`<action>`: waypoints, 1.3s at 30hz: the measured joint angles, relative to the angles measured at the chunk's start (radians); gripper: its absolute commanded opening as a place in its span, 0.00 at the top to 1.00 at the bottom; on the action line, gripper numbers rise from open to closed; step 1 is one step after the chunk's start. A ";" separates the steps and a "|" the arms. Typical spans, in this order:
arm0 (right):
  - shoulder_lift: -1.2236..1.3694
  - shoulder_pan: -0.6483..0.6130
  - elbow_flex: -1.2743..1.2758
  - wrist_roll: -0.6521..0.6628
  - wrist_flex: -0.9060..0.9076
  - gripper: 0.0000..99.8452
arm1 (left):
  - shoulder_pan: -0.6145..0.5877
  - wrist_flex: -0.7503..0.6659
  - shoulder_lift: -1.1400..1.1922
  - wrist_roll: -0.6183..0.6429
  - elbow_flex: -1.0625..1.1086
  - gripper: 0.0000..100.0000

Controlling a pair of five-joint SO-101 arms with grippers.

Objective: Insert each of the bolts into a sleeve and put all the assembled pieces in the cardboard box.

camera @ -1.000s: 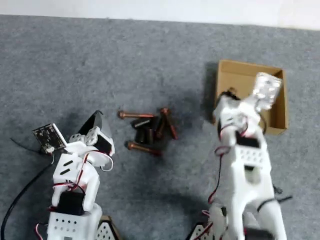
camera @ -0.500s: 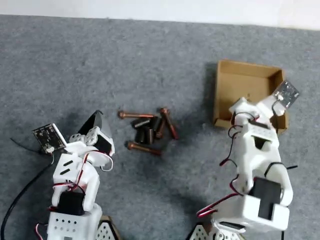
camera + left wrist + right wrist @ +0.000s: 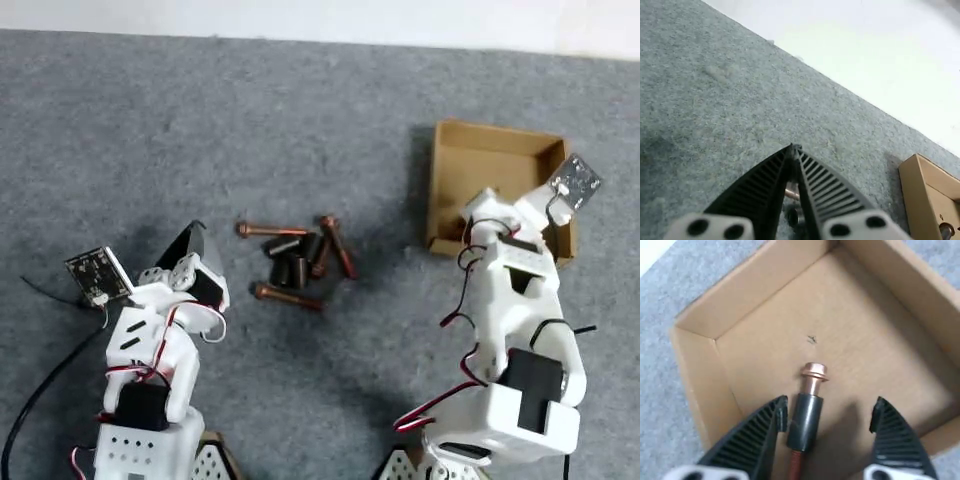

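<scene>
Low in the right wrist view, your right gripper (image 3: 830, 407) hangs spread wide over the cardboard box (image 3: 740, 295). One sleeved bolt (image 3: 805, 422) lies on the box floor between its fingers, so this drop-off looks done. Your left gripper (image 3: 792, 150) is pressed together. Next you likely need the loose bolts (image 3: 288, 296) and sleeves (image 3: 286, 268) at the high view's centre.

Soft, even light is falling from overhead onto the grey felt-covered counter (image 3: 200, 120). The open brown cardboard box (image 3: 490, 165) is casting a dim shadow on the counter beside it. The white strip (image 3: 865, 40) beyond the counter is glaring, washed out. My right end effector (image 3: 830, 402) is shading the box floor softly.
</scene>
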 measured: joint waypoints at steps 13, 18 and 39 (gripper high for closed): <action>-0.491 -0.262 0.272 0.000 0.012 0.76 | 0.000 0.000 0.000 0.000 0.000 0.99; -0.664 -0.483 0.408 0.187 0.012 0.76 | 0.000 0.000 0.000 0.000 0.000 0.99; -0.703 -0.789 0.465 0.430 0.103 0.76 | -0.063 -0.003 0.000 0.000 0.000 0.99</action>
